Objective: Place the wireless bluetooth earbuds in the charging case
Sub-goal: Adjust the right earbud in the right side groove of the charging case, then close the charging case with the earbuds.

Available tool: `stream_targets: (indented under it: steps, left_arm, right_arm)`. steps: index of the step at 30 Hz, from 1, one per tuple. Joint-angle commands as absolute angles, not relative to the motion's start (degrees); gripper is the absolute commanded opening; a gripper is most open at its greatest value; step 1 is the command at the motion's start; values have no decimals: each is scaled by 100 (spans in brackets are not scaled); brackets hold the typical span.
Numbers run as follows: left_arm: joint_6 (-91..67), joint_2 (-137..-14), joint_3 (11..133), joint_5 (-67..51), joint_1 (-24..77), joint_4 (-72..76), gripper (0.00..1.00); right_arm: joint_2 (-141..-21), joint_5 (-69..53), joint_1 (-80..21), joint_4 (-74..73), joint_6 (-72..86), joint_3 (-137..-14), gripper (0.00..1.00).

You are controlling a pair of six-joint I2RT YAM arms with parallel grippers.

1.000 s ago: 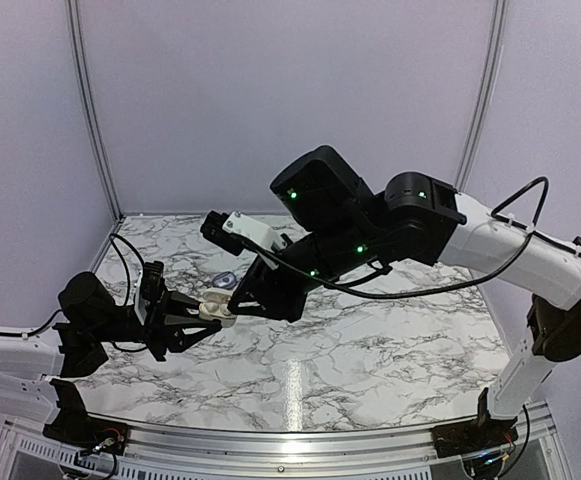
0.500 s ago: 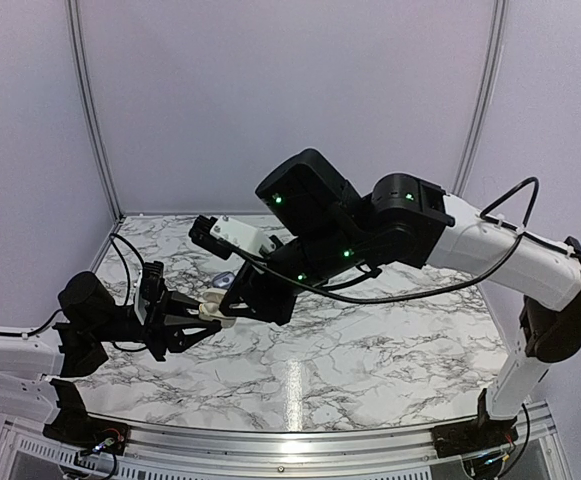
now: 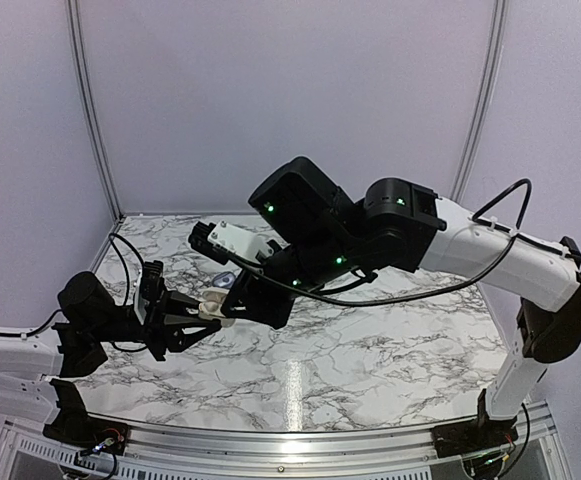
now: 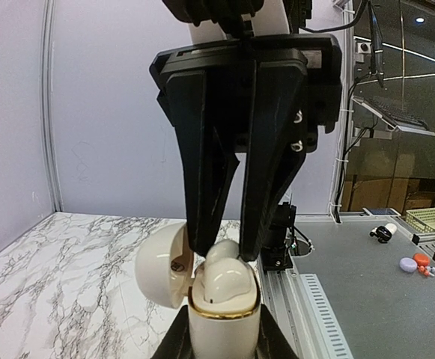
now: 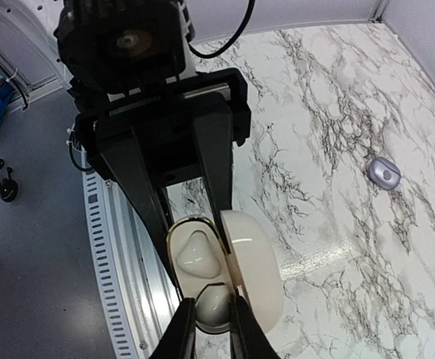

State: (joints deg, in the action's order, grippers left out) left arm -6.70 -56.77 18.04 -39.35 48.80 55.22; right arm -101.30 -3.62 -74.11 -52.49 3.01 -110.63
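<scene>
The marble table (image 3: 390, 350) is lying below both pincers, and neither is touching it. The R arm (image 3: 450, 240) is reaching across toward the L side, w/ the L arm (image 3: 90, 320) pointing sideways to meet it. The L pincer (image 4: 223, 335) is clamping the charging case (image 4: 224, 318) by its base, one finger on each side, holding it upright off the table. The case is showing cream-white w/ a gold rim. The R pincer (image 5: 213, 303) is pointing into the case mouth from above, its tips pinched on the gripped earbud (image 5: 214, 308). That bud is sitting at one well; can't tell if it is fully in. The lid (image 4: 159, 265) is hanging open just beside the R pincer's fingers. The seated earbud (image 5: 195, 258) is resting in the other well, just beyond the R pincer's tips. A small lavender object (image 5: 384, 173) is lying on the table, apart from both pincers.
</scene>
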Motion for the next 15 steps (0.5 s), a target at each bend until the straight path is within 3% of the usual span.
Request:
stream_targets:
  steps: [1,4,15]
  left_arm:
    - [-694,-5542,1975,-3920,4894,5835,0]
    - [-694,-5576,1986,-3933,4888,5836,0]
    - [-694,-5647,2012,-4016,4888,5834,0]
  right_arm:
    - [-10056,-525,-7427,-5348,286,-10946,24]
    - [-9946,-679,-7427,-5200,253,-10914,29]
    - [-9410,-1108,-7431,-4515,72,-10807,30]
